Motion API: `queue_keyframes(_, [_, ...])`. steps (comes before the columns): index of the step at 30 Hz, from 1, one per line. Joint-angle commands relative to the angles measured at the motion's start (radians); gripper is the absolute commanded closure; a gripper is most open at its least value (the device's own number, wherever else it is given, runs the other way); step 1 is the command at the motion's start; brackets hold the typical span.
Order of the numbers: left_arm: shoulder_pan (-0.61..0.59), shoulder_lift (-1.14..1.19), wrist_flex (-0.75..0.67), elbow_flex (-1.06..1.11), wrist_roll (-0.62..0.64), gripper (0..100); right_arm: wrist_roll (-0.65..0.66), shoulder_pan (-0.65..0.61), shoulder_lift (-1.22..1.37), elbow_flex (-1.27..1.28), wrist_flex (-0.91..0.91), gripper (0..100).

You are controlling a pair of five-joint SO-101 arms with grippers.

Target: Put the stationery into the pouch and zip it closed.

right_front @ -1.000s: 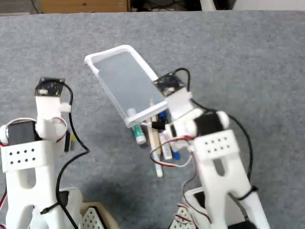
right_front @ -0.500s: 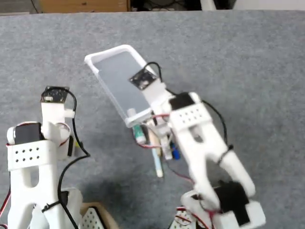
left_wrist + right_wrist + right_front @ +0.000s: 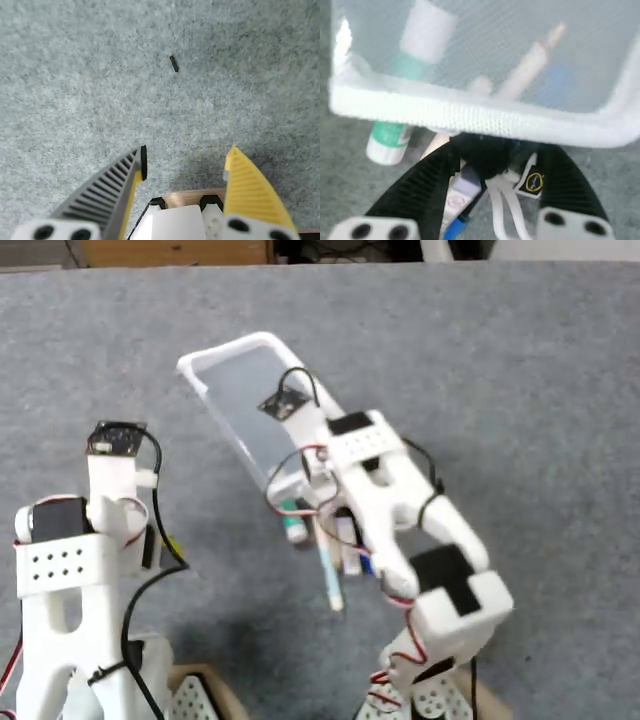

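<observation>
A clear mesh pouch (image 3: 245, 400) with a white border lies slanted on the grey felt, its mouth towards the arms. A green-and-white glue stick (image 3: 291, 520), a pale pen (image 3: 330, 575) and blue-tipped pieces stick out of that mouth. My right gripper (image 3: 320, 502) hangs over the mouth. In the right wrist view the pouch (image 3: 485, 55) shows the glue stick (image 3: 390, 142) and a pen through the mesh. The right gripper (image 3: 497, 150) stands open at the rim, with a dark lump and white cords between its black fingers. My left gripper (image 3: 152, 540) (image 3: 187, 157) is open over bare felt, left of the pouch.
A small black speck (image 3: 173, 63) lies on the felt ahead of the left gripper. Wooden furniture (image 3: 170, 250) lines the far edge of the table. A wooden board (image 3: 205, 685) sits by the left arm's base.
The right arm has swung left from beside the pouch to over its mouth, stretching forward. The left arm shifted slightly at first, then kept still.
</observation>
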Motion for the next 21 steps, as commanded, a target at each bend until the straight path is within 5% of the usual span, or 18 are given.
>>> queue_keyframes(1, [0.004, -0.009, -0.017, -0.002, -0.008, 73, 0.006, 0.015, 0.041, -0.064, -0.014, 81.9])
queue_keyframes(11, [0.004, -0.009, -0.018, -0.002, -0.008, 73, 0.006, 0.055, 0.071, -0.070, -0.008, 98.5])
queue_keyframes(21, [0.012, -0.009, -0.018, -0.001, -0.008, 73, 0.006, 0.054, 0.015, -0.071, -0.002, 98.6])
